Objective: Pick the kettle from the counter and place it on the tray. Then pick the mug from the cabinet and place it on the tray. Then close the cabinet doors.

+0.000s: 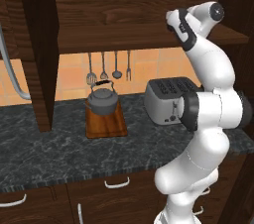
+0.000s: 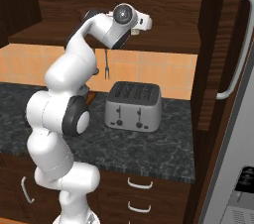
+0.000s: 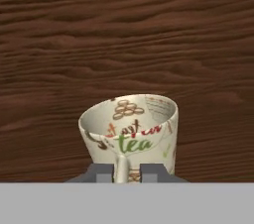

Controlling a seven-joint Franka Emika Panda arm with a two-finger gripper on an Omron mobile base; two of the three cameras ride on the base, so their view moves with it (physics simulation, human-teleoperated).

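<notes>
Inside cabinet, end effector clenched on mug handle, fingertips in view near bottom frame edge

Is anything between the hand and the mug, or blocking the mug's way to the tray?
Nothing separates them: the hand is at the mug, fingers either side of its handle. The kettle already occupies much of the tray, leaving bare board in front of it.

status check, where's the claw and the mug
Claw shut on mug handle, inside cabinet. Kettle on tray. Nothing in the way.
</notes>
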